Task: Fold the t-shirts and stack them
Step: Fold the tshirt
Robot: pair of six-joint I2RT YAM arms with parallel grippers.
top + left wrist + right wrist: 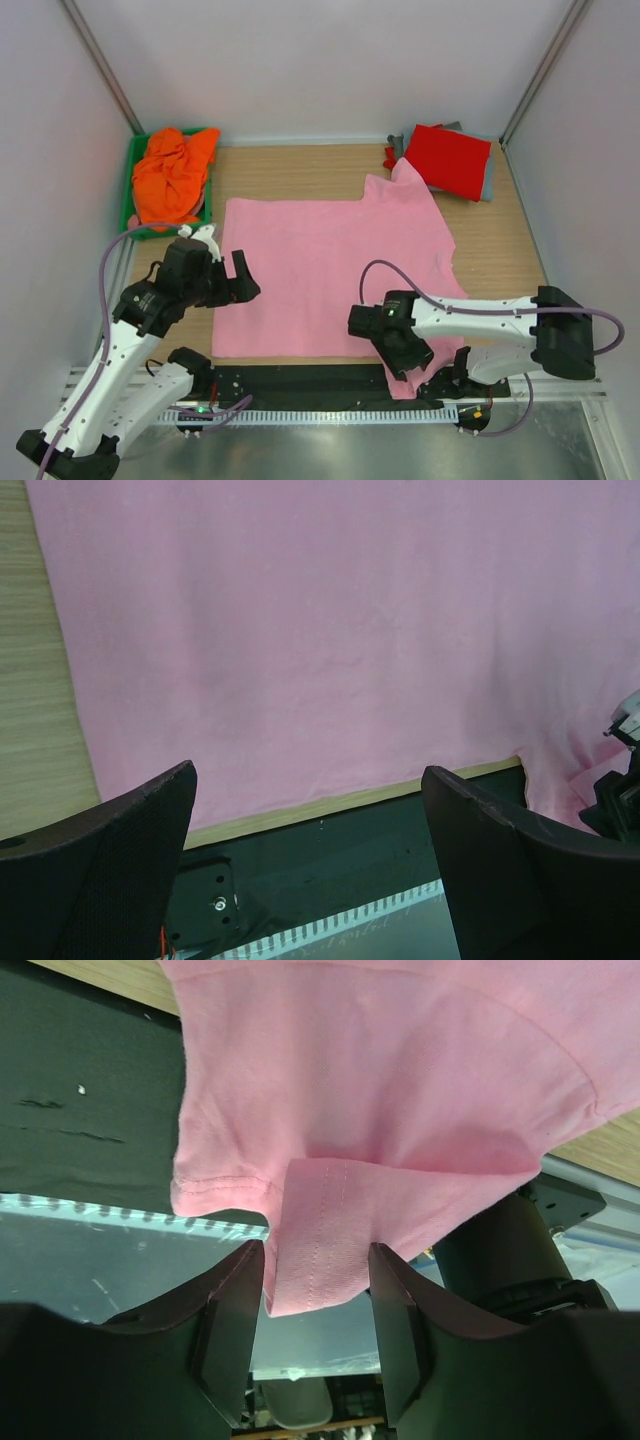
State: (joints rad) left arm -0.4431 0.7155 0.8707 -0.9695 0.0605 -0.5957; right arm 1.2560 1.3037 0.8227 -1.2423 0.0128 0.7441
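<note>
A light pink t-shirt (330, 270) lies spread flat on the wooden table; it also shows in the left wrist view (330, 630). One of its sleeves (320, 1250) hangs over the near edge. My right gripper (400, 350) is at that corner, and the sleeve hem lies between its partly open fingers (317, 1250). My left gripper (232, 275) is wide open and empty (308, 775), hovering over the shirt's left near edge. A bright orange t-shirt (172, 175) lies crumpled in a green bin. A folded red t-shirt (450, 158) lies on a grey one (487, 185) at the back right.
The green bin (128, 190) stands at the back left corner. A black strip (300, 375) and a metal rail run along the table's near edge. White walls close in the sides and back.
</note>
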